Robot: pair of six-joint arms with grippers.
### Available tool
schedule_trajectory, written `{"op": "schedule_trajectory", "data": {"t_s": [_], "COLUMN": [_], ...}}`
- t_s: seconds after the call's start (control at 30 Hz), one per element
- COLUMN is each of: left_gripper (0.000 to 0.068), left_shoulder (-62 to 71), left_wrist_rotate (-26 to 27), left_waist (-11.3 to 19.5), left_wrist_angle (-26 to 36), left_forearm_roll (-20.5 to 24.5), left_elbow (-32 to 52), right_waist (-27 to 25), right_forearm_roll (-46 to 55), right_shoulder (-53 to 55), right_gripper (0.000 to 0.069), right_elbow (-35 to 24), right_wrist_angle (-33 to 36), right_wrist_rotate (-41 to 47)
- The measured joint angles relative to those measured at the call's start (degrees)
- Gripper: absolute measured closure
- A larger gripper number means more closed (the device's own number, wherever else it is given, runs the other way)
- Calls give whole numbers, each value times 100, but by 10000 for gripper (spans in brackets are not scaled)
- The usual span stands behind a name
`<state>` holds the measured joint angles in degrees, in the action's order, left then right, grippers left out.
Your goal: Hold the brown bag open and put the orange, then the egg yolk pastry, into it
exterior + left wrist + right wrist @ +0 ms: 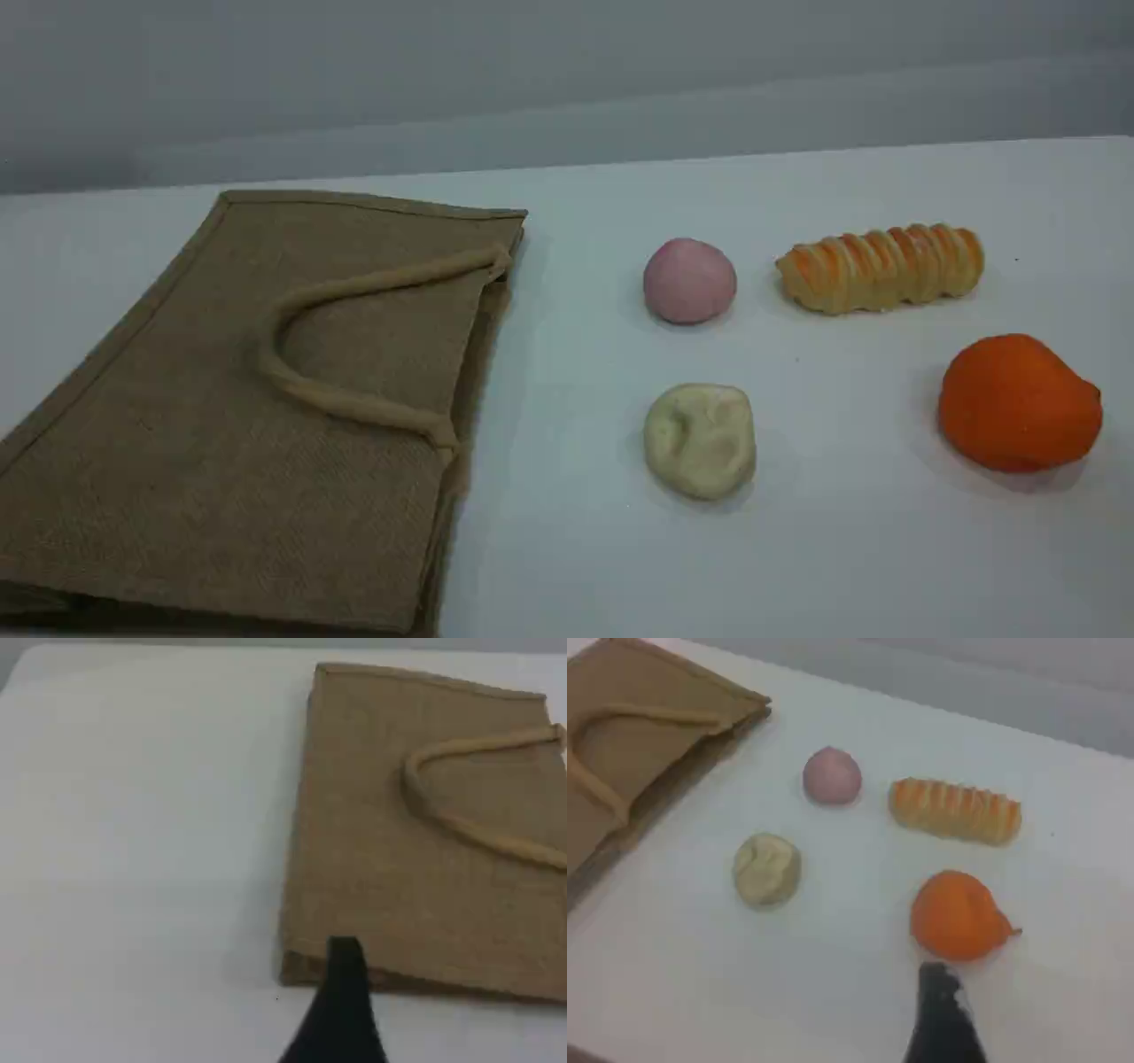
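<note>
- Bag [221, 425] lies flat, closed, front left of your table [567, 567], one handle [354, 288] looped on top.
- Pastry [700, 440] sits right of it; orange [1017, 403] far right, apart.
- Your left gripper [344, 961] hangs shut over the bag's edge, off the weave.
- Right gripper [939, 983] hovers near the orange; you cannot tell its spread.
</note>
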<state>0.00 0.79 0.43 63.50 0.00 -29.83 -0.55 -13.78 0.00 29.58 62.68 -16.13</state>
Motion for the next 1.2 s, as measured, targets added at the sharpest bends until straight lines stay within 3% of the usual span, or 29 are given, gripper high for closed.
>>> {"op": "schedule_trajectory", "data": {"t_s": [1.2], "left_gripper": [122], "left_shoulder": [0], "left_wrist_rotate": [-1], "left_waist": [0], "left_wrist_angle": [-152], "left_forearm_roll": [0], "left_elbow": [0], "right_waist": [0], "right_forearm_roll": [0], "right_shoulder": [0], "right_gripper": [286], "right_elbow": [0], "right_wrist_angle": [0], "right_wrist_rotate": [0]}}
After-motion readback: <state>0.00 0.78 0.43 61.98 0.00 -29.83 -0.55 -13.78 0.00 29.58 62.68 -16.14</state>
